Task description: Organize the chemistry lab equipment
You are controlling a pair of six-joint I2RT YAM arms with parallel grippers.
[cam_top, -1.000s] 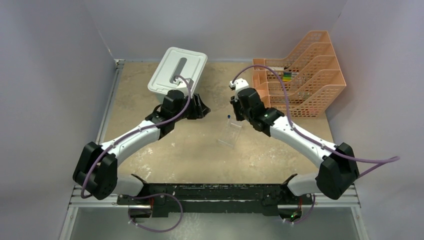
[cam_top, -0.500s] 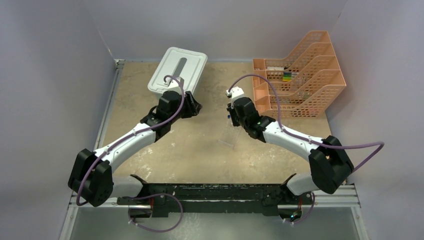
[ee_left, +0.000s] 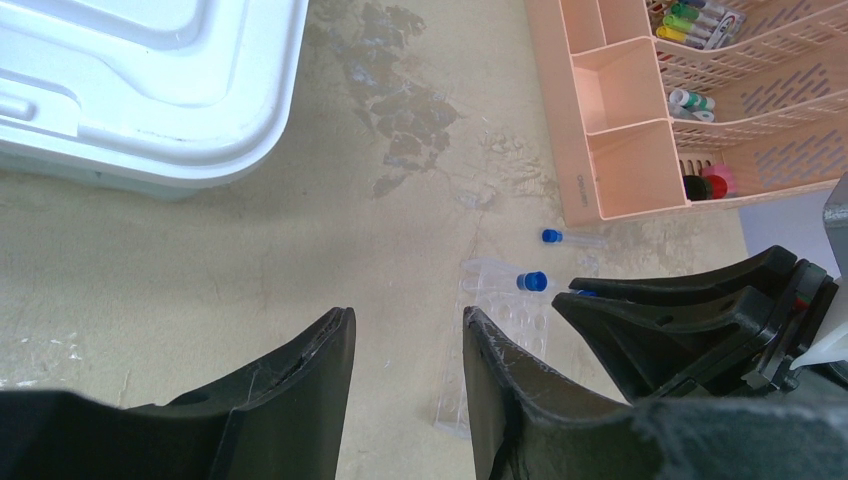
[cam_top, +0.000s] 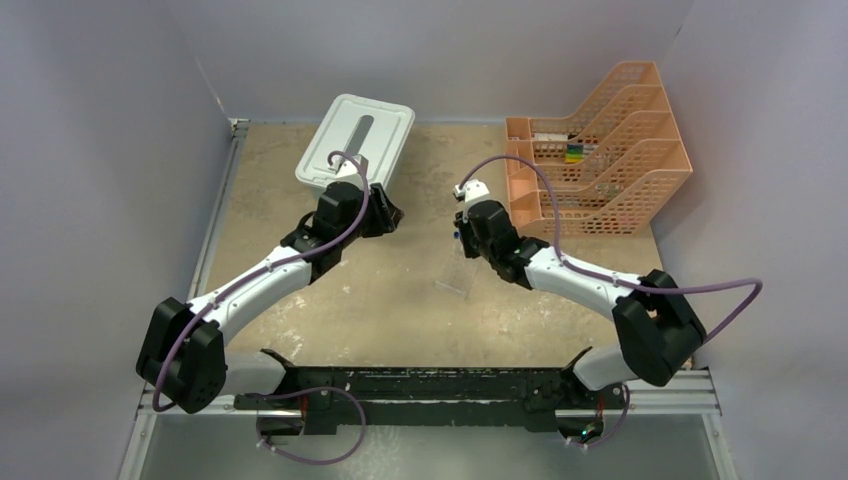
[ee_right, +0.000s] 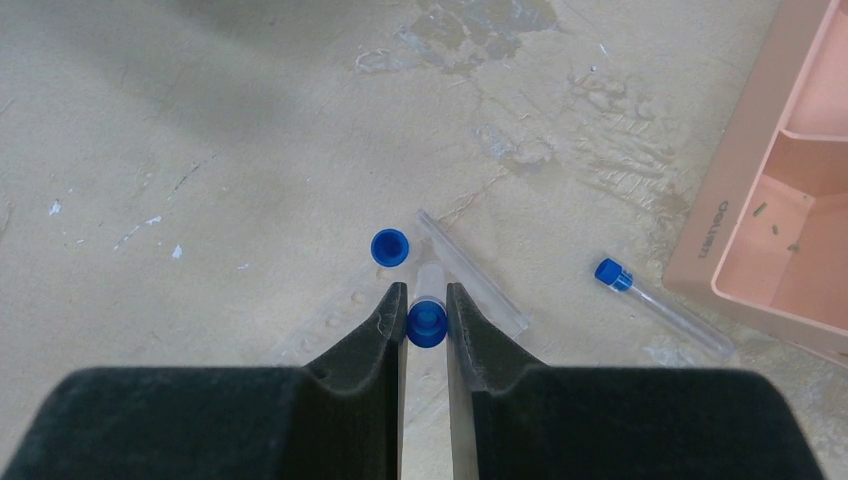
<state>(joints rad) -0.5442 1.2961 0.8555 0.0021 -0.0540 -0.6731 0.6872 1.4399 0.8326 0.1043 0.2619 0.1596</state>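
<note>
My right gripper [ee_right: 427,300] is shut on the blue cap of a blue-capped tube [ee_right: 427,322], holding it upright over the clear rack [ee_right: 478,283]. A second blue-capped tube [ee_right: 390,246] stands in the rack just ahead of the fingers. A third tube [ee_right: 660,300] lies flat on the table by the orange tray. In the top view the right gripper [cam_top: 460,236] hovers above the rack [cam_top: 460,272]. My left gripper [ee_left: 405,325] is open and empty, to the left of the rack [ee_left: 495,330], near the white bin.
A white lidded bin [cam_top: 357,140] sits at the back left, just beyond the left gripper [cam_top: 390,213]. The orange mesh tiered tray [cam_top: 600,150] stands at the back right and holds markers and small items. The tabletop is beige and scuffed.
The right arm has come down with the tube, over the rack. The left gripper has drawn back slightly toward the white bin and its jaws have narrowed a little.
</note>
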